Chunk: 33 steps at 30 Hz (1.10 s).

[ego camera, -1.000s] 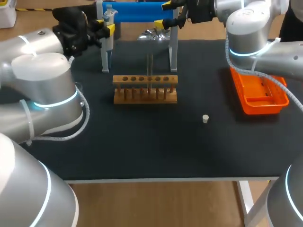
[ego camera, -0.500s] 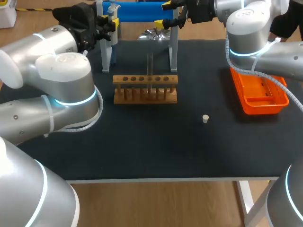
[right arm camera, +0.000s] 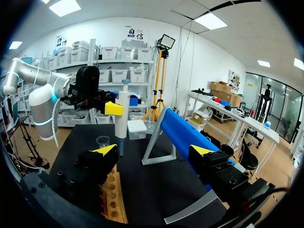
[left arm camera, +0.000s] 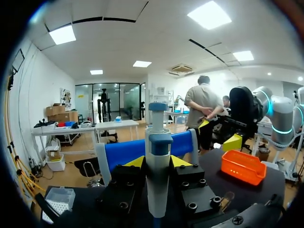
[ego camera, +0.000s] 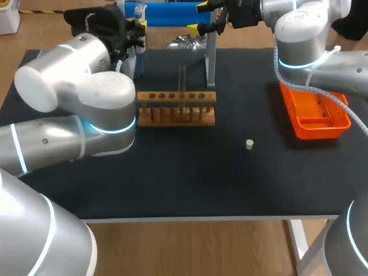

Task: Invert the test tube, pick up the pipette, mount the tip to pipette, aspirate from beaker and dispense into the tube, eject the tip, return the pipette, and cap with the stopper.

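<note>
Our left gripper (left arm camera: 157,164) is closed on the pipette (left arm camera: 158,142). A yellow-tipped finger presses each side of the white body, and the blue collar and plunger stand up above the fingers. Just ahead of that gripper runs the blue bar of the stand (left arm camera: 124,152).

From the right wrist view, the beaker (right arm camera: 103,141) sits on the table just below and beside the left gripper. It is clear glass, and we cannot tell whether it holds any liquid. The white tip box (right arm camera: 136,128) stands near it, a little farther from the right gripper, with rows of tips in its top.

Our right gripper (right arm camera: 153,150) is spread wide at the other end of the stand and grips nothing. The blue bar runs out ahead from between its fingers.

Nearer to us than both grippers, and between them, stands the wooden rack (ego camera: 176,109) with six holes. The test tube (ego camera: 182,77) stands upright in the fourth hole from our left, and we cannot make out what is in it.

Farther from the grippers, past the rack on the right gripper's side, the small pale stopper (ego camera: 249,144) lies alone on the black table (ego camera: 230,184). The orange tray (ego camera: 319,131) sits under our right arm, well apart from the left gripper. We cannot make out what is in it.
</note>
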{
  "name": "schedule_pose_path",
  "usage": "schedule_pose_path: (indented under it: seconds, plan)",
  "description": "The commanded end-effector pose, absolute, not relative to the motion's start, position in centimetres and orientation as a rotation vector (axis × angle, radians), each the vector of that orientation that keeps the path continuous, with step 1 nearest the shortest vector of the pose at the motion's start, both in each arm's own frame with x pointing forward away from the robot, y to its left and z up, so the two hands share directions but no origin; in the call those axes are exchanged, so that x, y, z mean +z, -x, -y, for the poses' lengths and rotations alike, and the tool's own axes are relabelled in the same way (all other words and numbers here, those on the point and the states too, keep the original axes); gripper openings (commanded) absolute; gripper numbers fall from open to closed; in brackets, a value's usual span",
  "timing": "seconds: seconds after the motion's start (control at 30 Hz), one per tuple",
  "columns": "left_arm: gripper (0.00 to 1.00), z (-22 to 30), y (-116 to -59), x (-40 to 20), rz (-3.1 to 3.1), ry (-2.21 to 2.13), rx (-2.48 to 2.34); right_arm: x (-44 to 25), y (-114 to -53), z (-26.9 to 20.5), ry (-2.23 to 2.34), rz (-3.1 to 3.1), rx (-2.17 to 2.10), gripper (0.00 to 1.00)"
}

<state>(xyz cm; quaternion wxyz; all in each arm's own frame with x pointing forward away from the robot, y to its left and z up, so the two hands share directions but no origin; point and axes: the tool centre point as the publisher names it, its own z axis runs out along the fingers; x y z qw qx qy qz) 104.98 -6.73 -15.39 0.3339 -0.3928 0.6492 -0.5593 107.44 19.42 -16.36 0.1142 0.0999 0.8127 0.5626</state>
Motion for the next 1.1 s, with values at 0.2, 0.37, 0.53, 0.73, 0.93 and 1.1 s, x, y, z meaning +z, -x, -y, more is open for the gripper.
schedule_pose_path:
  seconds: [0.2,0.37,0.53,0.73,0.93,1.1]
  plan:
    - [0.0,7.4,-107.1,-16.2,-1.598,1.113,-1.384,-16.3,-107.4,-19.3,-0.292,-2.386,1.648,1.0]
    - [0.0,6.9,-108.2,-16.5,-1.586,1.142,-1.369,-16.3,-107.4,-19.3,-0.292,-2.386,1.648,1.0]
    - [0.0,6.4,-109.1,-16.5,-1.588,1.156,-1.355,-16.3,-107.4,-19.3,-0.292,-2.386,1.648,1.0]
    - [0.0,6.1,-110.1,-16.6,-1.588,1.173,-1.344,-16.3,-107.4,-19.3,-0.292,-2.386,1.648,1.0]
    - [0.0,6.0,-111.0,-16.8,-1.591,1.191,-1.336,-16.3,-107.4,-19.3,-0.292,-2.386,1.648,1.0]
    - [0.0,6.0,-111.8,-17.1,-1.602,1.204,-1.326,-16.3,-107.4,-19.3,-0.292,-2.386,1.648,1.0]
